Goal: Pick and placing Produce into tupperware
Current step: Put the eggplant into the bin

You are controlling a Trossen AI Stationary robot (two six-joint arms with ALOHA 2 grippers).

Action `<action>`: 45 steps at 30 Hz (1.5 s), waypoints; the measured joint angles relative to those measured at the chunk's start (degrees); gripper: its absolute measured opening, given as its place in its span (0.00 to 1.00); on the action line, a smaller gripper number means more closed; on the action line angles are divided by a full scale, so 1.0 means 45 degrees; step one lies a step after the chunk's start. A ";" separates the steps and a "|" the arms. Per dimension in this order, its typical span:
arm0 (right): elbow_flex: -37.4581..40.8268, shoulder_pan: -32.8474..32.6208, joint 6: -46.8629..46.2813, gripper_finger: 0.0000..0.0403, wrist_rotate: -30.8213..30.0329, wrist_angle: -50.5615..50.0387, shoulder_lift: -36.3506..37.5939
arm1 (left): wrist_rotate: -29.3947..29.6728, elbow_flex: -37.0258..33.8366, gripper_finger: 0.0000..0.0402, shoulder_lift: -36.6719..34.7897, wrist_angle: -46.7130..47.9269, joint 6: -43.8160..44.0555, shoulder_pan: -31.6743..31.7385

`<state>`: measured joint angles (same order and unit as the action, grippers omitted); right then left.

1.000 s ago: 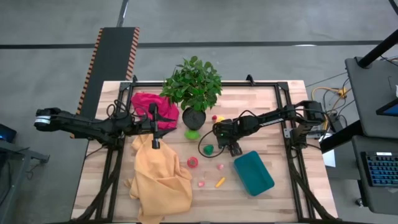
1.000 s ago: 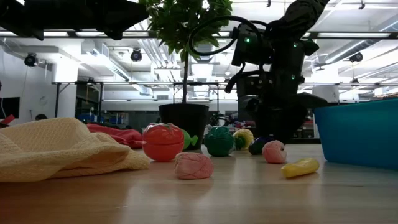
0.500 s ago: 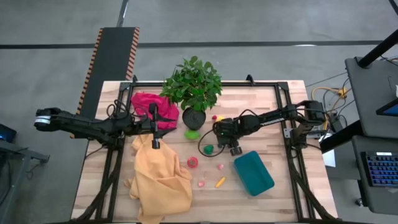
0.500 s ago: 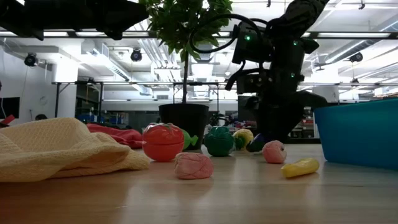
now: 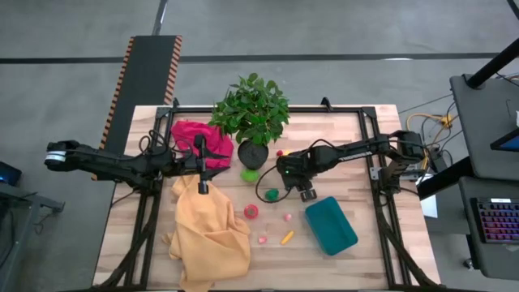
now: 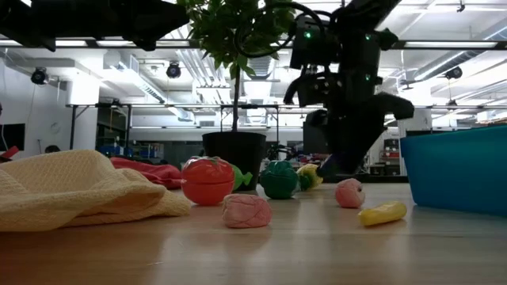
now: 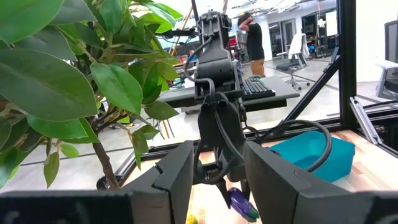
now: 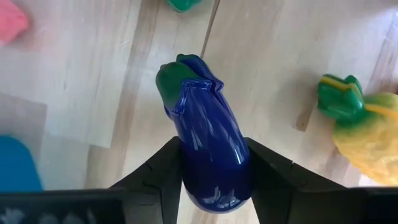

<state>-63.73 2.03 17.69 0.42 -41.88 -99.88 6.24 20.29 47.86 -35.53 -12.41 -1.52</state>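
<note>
My right gripper (image 5: 302,191) hangs over the middle of the table, left of the teal tupperware (image 5: 331,225), and is shut on a dark-blue toy eggplant (image 8: 205,143) with a green cap. Other produce lies on the wood: a green pepper (image 5: 272,195), a red tomato (image 5: 252,212), two pink pieces (image 5: 286,216), a yellow piece (image 5: 287,237) and a yellow-green piece (image 8: 364,127). My left gripper (image 7: 217,157) waits level and open by the pink cloth (image 5: 195,138), with nothing between its fingers. My right gripper pinches the eggplant's thick rounded end (image 8: 214,183) between its two fingers, which come from above and point down. The green cap end (image 8: 177,78) sticks out beyond the fingertips. The eggplant (image 7: 239,204) hangs slanted below the fingers, clear of the table.
A potted plant (image 5: 253,109) stands at the back middle, its pot (image 5: 252,152) just left of my right gripper. A yellow cloth (image 5: 211,227) covers the near left. Black frame rails (image 5: 381,211) run along the table's sides.
My right gripper has gone straight up from the table with the eggplant. The eggplant lay on the wood between the fingers a second ago and now hangs clear above it.
</note>
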 joint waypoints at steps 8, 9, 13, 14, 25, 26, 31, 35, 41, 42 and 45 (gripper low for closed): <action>-0.1143 -0.0269 -0.0170 0.36 0.0415 -0.1068 0.0015 | 0.0000 0.0000 0.32 0.0000 0.0000 0.0000 0.0000; -0.1269 -0.0310 -0.0162 0.36 0.0503 -0.1148 0.0015 | 0.0004 0.0000 0.32 0.0000 0.0000 -0.0002 -0.0002; -0.1601 -0.0367 -0.0044 0.36 0.2185 -0.1273 0.0234 | 0.0002 0.0000 0.32 0.0000 0.0000 -0.0004 0.0000; -0.1661 -0.0368 -0.0012 0.36 0.2571 -0.1249 0.0362 | 0.0003 0.0000 0.32 0.0000 0.0002 -0.0004 -0.0003; -0.1509 -0.0518 -0.1248 0.36 0.3008 -0.2073 0.2843 | 0.0004 -0.0005 0.32 0.0000 0.0005 -0.0004 -0.0001; -0.1465 -0.0595 -0.1491 0.36 0.3003 -0.2161 0.3088 | 0.0004 -0.0005 0.32 0.0000 0.0001 -0.0004 -0.0001; -0.1275 -0.1189 -0.2806 0.36 0.2998 -0.2493 0.4569 | -0.0001 -0.0005 0.32 0.0005 0.0010 -0.0004 -0.0004; -0.0946 -0.1860 -0.3983 0.36 0.2356 -0.2535 0.5758 | 0.0001 -0.0005 0.32 0.0003 0.0010 -0.0004 -0.0003; 0.0161 -0.2824 -0.6136 0.36 0.0483 -0.2524 0.7298 | 0.0004 -0.0005 0.32 0.0005 0.0002 -0.0009 -0.0003; 0.0403 -0.2929 -0.6510 0.36 0.0301 -0.2515 0.7525 | 0.0004 -0.0005 0.32 0.0003 0.0005 -0.0009 0.0000; 0.1087 -0.3169 -0.7713 0.36 -0.0104 -0.2477 0.8010 | 0.0004 -0.0005 0.32 0.0005 0.0005 -0.0009 0.0000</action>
<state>-58.84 -12.23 -17.02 -0.05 -53.03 -63.83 6.26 20.27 47.88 -35.51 -12.45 -1.52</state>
